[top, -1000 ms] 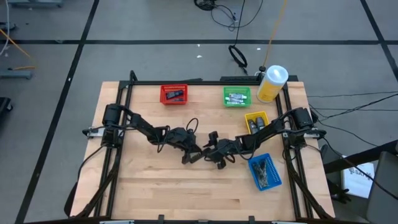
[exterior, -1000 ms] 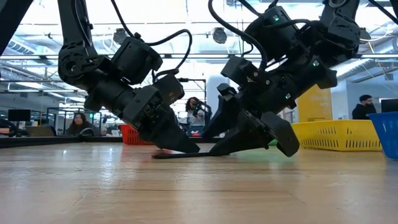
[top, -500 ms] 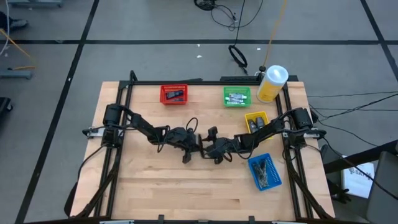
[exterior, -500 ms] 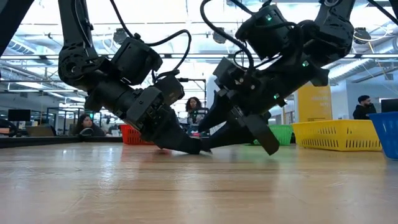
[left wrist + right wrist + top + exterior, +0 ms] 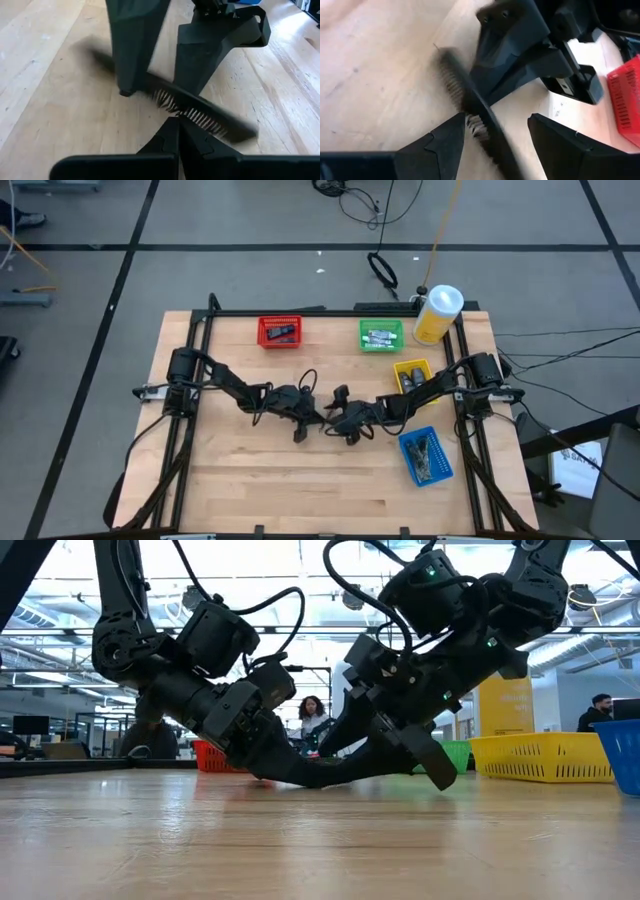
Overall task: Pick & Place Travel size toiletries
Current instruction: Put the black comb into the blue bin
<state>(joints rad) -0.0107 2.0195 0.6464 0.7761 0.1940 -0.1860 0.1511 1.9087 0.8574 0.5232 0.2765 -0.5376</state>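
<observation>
Mid-handover at desk [image 5: 240, 470] centre: left pincer [image 5: 176, 131] clamped shut on a dark comb [image 5: 200, 112], right pincer [image 5: 492, 142] gaping around it, toiletries already in red bin [image 5: 279, 331], green bin [image 5: 381, 335], blue bin [image 5: 426, 455].

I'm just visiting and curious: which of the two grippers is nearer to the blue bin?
The right. The right gripper sits at mid-table, just left of the blue bin by the table's right edge. The left gripper meets it from the far side, slightly farther off.
</observation>
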